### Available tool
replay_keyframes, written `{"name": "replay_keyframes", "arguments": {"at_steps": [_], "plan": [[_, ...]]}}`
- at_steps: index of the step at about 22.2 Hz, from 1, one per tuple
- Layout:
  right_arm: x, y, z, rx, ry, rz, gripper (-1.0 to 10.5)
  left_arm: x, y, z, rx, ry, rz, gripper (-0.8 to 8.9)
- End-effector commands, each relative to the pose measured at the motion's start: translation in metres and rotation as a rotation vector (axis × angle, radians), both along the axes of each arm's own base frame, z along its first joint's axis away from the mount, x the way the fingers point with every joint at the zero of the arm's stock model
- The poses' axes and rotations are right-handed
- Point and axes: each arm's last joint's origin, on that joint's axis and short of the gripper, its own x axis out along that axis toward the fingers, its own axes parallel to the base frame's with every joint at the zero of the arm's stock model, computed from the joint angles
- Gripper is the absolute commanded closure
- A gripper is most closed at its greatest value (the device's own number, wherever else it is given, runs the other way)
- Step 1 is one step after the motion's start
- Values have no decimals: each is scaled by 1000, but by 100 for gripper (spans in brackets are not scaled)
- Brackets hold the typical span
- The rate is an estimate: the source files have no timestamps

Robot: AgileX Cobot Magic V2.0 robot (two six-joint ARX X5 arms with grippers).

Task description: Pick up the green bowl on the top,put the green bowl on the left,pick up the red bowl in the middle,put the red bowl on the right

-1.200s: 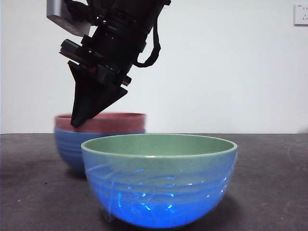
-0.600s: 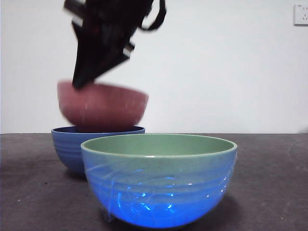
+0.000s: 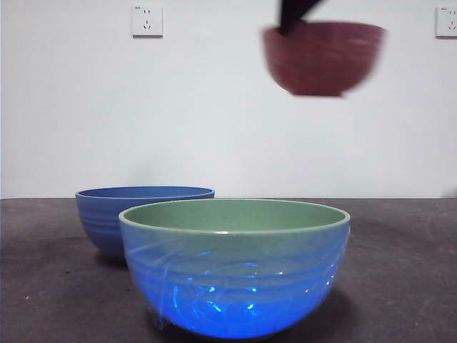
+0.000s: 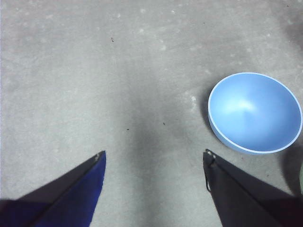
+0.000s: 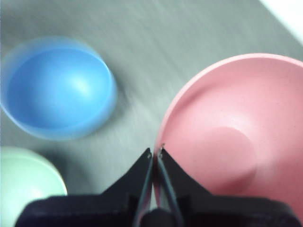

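The green bowl stands upright on the dark table at the front centre; its rim also shows in the right wrist view. The red bowl hangs high in the air at the upper right, blurred. My right gripper is shut on the red bowl's rim; only its black tip shows in the front view. My left gripper is open and empty above bare table, apart from all the bowls.
A matte all-blue bowl stands behind and left of the green bowl; it also shows in the left wrist view and the right wrist view. Two wall sockets are on the white wall.
My right gripper has lifted the red bowl out of the blue bowl and carried it up and to the right. The green and blue bowls have not moved.
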Motion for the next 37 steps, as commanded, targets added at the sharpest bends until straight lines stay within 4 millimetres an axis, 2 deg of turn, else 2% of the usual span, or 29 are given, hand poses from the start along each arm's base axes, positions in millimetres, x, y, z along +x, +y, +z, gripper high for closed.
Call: {"name": "replay_keyframes", "arguments": {"at_steps": [1,4,7,14,15,17,19,24,25,26,27,28,29,32,34,37], "plan": [[-4,-3,-35,-12,77,-36,966,1,0,0,5,-15,-4,468],[-2,-1,-74,0,106,-57,966,2,0,1,1,-25,-3,468],[6,9,-103,50,166,-27,966,3,0,0,1,-22,-3,468],[28,30,-152,20,274,12,961,2,0,0,1,-18,-2,469],[28,30,-152,20,274,11,903,2,0,0,1,-18,-3,468],[28,30,-148,44,263,-2,743,2,0,0,-1,-19,-5,469],[25,26,-135,78,237,-11,721,3,-1,1,-20,-24,-27,469],[-4,-5,-63,249,56,-14,730,7,-5,7,-100,-96,-122,473],[-12,-17,-46,296,11,-33,731,8,-6,10,-114,-122,-141,504],[-18,-28,-34,338,-22,-57,745,9,-7,12,-122,-145,-160,590],[-26,-42,-20,385,-62,-83,827,10,-8,14,-131,-172,-192,736],[-33,-53,-11,413,-100,-98,921,11,-9,15,-138,-190,-225,841],[-41,-66,-2,442,-147,-118,961,11,-9,17,-148,-209,-240,822],[-65,-98,-3,501,-254,-183,959,9,-9,7,-152,-262,-242,822],[-82,-115,-21,560,-314,-228,959,5,-8,-13,-176,-299,-231,822],[-99,-126,-43,625,-375,-247,959,-2,-7,-38,-187,-340,-229,822]]}}
